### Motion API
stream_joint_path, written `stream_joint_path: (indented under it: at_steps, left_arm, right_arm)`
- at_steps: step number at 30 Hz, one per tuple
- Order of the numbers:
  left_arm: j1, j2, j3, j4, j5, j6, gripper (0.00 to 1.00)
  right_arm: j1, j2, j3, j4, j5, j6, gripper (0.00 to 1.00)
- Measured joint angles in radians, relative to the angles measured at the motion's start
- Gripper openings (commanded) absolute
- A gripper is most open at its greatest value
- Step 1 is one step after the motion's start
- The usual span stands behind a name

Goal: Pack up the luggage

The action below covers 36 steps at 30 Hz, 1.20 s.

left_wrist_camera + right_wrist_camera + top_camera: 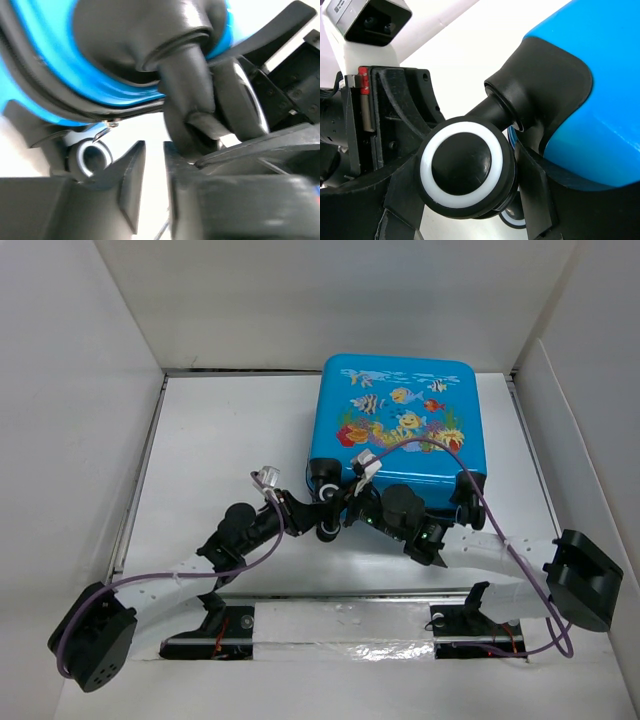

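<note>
The luggage (400, 425) lies shut at one o'clock, so packing looks nearly done, the left gripper (154, 165) almost closed on nothing, the right gripper (465, 172) pinching a wheel (465, 167).

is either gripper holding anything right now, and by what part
The right gripper appears to be clamped on the luggage by a black wheel at its near left corner. The left gripper is nearly closed beside it, apparently holding nothing.

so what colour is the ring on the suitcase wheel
White, set in a black wheel on the blue luggage; the right wrist view shows it best.
</note>
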Motion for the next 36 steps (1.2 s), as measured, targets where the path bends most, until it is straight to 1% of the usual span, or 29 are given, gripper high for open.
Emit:
stream_joint_path:
  at_steps: [1, 2, 3, 5, 7, 12, 23, 30, 36]
  left_arm:
    - [-0.001, -0.011, 0.0, -0.018, -0.017, 0.01, 0.31]
    - [-0.001, -0.021, -0.002, -0.033, -0.035, 0.022, 0.33]
    - [0.0, -0.031, -0.006, -0.048, -0.055, 0.031, 0.33]
    - [-0.004, -0.04, -0.006, -0.061, -0.087, 0.055, 0.23]
    - [-0.022, -0.041, -0.006, -0.06, -0.125, 0.084, 0.18]
    - [-0.039, 0.026, -0.007, -0.019, -0.18, 0.14, 0.2]
    - [-0.047, 0.191, -0.006, 0.105, -0.208, 0.205, 0.3]
    - [-0.048, 0.251, 0.003, 0.147, -0.209, 0.213, 0.3]
    - [-0.067, 0.254, 0.004, 0.178, -0.22, 0.204, 0.27]
  right_arm:
    - [0.0, 0.0, -0.006, 0.01, 0.002, 0.006, 0.11]
    - [0.0, 0.0, -0.009, 0.018, 0.003, 0.01, 0.1]
    - [0.0, -0.002, -0.012, 0.021, 0.006, 0.011, 0.06]
    - [0.0, -0.003, -0.017, 0.023, 0.007, 0.014, 0.04]
    - [0.0, -0.003, -0.017, 0.023, 0.008, 0.016, 0.01]
    - [0.0, -0.003, -0.017, 0.023, 0.008, 0.015, 0.0]
    - [0.0, -0.003, -0.017, 0.023, 0.007, 0.015, 0.0]
    - [0.0, -0.002, -0.017, 0.023, 0.006, 0.015, 0.0]
    - [0.0, 0.0, -0.017, 0.028, 0.006, 0.018, 0.0]
